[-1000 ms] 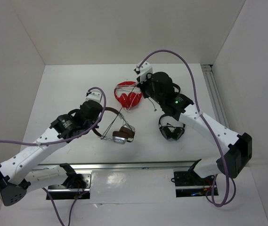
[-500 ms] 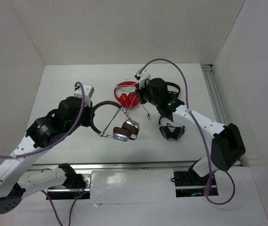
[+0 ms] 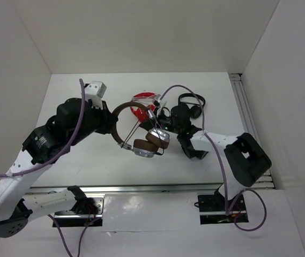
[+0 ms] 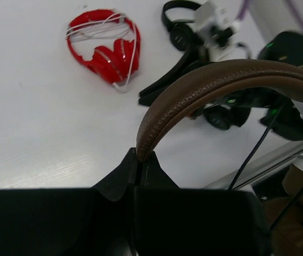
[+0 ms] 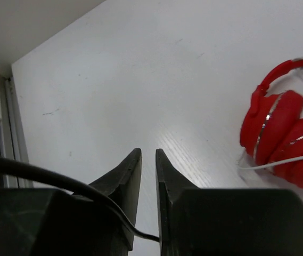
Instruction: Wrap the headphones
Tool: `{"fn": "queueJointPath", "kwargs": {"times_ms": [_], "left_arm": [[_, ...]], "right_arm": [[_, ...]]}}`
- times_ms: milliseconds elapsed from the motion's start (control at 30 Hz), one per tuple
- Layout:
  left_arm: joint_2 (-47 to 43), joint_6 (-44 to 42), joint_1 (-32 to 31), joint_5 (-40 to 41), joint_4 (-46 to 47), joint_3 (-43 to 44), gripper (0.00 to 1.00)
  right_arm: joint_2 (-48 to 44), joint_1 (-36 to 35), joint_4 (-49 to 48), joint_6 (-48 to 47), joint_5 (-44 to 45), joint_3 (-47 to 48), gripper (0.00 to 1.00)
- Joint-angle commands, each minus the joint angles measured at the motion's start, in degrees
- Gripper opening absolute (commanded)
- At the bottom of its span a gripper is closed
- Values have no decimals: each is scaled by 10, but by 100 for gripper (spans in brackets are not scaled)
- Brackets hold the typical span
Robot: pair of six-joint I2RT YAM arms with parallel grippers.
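The headphones (image 3: 151,142) have a brown headband, brown pads and silver cups, and hang lifted above the table's middle. My left gripper (image 3: 112,126) is shut on the headband; in the left wrist view the band (image 4: 220,80) rises from my closed fingertips (image 4: 139,154). The thin dark cable (image 4: 252,152) hangs from the cups. My right gripper (image 3: 160,115) sits just right of the headband. In the right wrist view its jaws (image 5: 148,153) stand almost closed, with the cable (image 5: 87,194) lying deep between them.
A red pair with white cord (image 3: 140,101) lies behind the lifted headphones and shows in both wrist views (image 4: 106,50) (image 5: 284,133). Black pairs lie at back right (image 3: 192,100) and under the right arm (image 3: 194,152). A metal rail (image 3: 244,107) runs along the right edge.
My left arm has raised the headphones and carried them right and back. My right arm has swung in leftward and lower, close beside the headband, with the cable.
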State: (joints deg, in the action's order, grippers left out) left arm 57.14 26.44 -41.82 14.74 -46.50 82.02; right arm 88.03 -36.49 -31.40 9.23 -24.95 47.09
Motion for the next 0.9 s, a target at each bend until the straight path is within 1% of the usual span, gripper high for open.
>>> {"fn": "queueJointPath", "kwargs": {"times_ms": [0,100,300,333,400,500,567,600,667,733,767,833,867], "left_arm": [[0,67,-3,-32,96,43,0],[12,92,-3,-13,96,61,0],[12,157,-3,90,84,78,0],[7,164,-3,97,84,78,0],[7,178,-3,108,77,84,0],[7,205,-3,139,64,84,0],[7,213,-3,155,64,84,0],[2,224,-3,160,57,84,0],[2,234,-3,185,49,84,0],[7,253,-3,210,36,84,0],[7,259,-3,238,36,84,0],[21,266,-3,269,23,84,0],[28,279,-3,300,14,84,0]], "right_arm": [[64,-2,-150,68,-47,-12,24],[100,-2,-197,94,-48,-12,24],[173,-2,-274,129,-41,-31,21],[186,-2,-283,134,-41,-37,21],[193,-10,-296,134,-41,-42,13],[199,-23,-308,140,-27,-52,13],[205,-29,-323,140,-21,-59,3],[205,-34,-328,140,-21,-65,0],[210,-41,-329,145,-3,-77,0],[199,-63,-336,145,19,-98,0],[191,-74,-331,140,56,-107,0],[160,-112,-315,134,102,-135,0],[133,-127,-310,134,155,-145,0]]}}
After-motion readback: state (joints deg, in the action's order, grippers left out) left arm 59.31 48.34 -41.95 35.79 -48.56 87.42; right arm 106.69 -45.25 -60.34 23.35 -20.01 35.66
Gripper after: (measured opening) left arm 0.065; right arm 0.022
